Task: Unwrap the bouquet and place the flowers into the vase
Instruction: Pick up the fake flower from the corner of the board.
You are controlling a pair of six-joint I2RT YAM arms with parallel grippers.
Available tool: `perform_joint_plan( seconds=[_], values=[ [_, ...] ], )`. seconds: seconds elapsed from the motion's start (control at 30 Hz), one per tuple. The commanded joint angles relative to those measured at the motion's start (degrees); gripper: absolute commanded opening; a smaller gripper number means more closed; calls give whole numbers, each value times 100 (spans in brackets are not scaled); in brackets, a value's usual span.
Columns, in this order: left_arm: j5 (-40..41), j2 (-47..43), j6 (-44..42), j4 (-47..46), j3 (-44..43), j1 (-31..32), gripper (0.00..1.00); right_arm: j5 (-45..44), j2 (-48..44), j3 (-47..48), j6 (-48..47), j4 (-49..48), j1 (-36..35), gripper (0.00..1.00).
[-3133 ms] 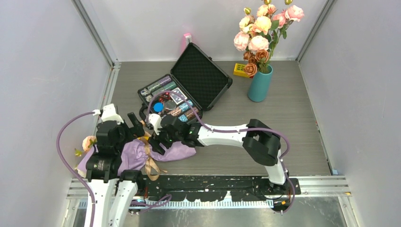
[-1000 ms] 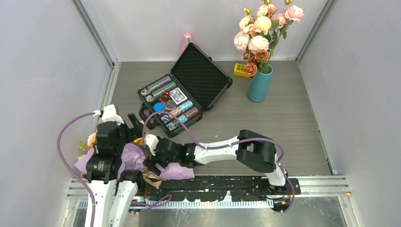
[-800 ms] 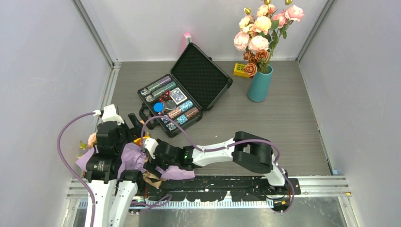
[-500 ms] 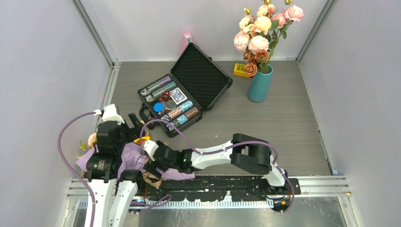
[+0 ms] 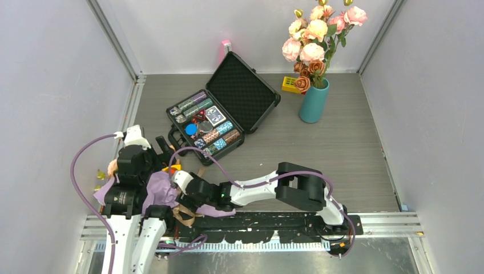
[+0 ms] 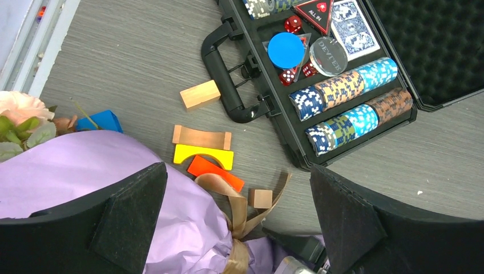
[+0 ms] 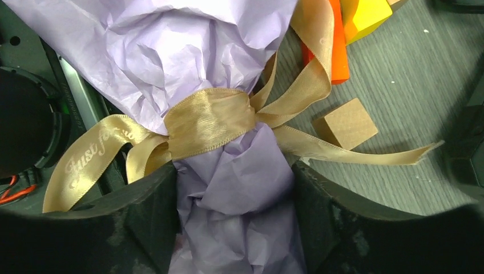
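Note:
The bouquet [image 5: 160, 191] lies at the near left, lilac paper [image 6: 74, 171] tied with a tan ribbon [image 7: 208, 123]. Its flowers show only as a pink rose with leaves [image 6: 20, 108] at the left end. My right gripper [image 7: 235, 222] straddles the paper neck just below the ribbon knot, and both fingers touch the paper; from above the right gripper [image 5: 181, 201] sits low by the bundle. My left gripper [image 6: 240, 222] hangs wide open above the bouquet, holding nothing. The teal vase [image 5: 313, 101] stands far right at the back, holding a bigger bunch of roses [image 5: 317, 34].
An open black case of poker chips [image 5: 225, 108] lies behind the bouquet, its handle [image 6: 228, 85] toward me. Loose wooden blocks lie beside the bundle: a yellow arch [image 6: 202, 155], an orange bar [image 6: 214, 171], a blue block [image 6: 100, 121] and a small cube [image 7: 345, 123].
My right arm has drawn back toward the near edge along the bundle, and its jaws have narrowed onto the paper below the ribbon. The left arm has stayed put.

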State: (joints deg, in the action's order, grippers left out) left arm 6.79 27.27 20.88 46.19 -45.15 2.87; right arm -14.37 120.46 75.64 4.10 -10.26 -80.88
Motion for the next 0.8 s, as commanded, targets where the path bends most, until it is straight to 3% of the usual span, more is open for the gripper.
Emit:
perform_joint_plan(
  seconds=[0.0, 0.07, 0.4, 0.5, 0.77],
  values=[
    [-50, 1, 60, -137, 7, -27, 100, -254, 277, -136, 61, 260, 73, 59],
    [-141, -23, 50, -139, -11, -27, 100, -271, 205, -196, 121, 196, 73, 49],
    [-807, -274, -158, -445, -3, -32, 100, -329, -583, -462, 822, -260, 103, 18],
    [-1187, -249, -52, -452, -104, -24, 100, -324, -987, -728, 1108, -657, 108, 2],
    [-2651, -74, 553, -395, -942, -27, 100, -520, -2003, -1199, 1270, -1319, 116, 0]
  ],
)
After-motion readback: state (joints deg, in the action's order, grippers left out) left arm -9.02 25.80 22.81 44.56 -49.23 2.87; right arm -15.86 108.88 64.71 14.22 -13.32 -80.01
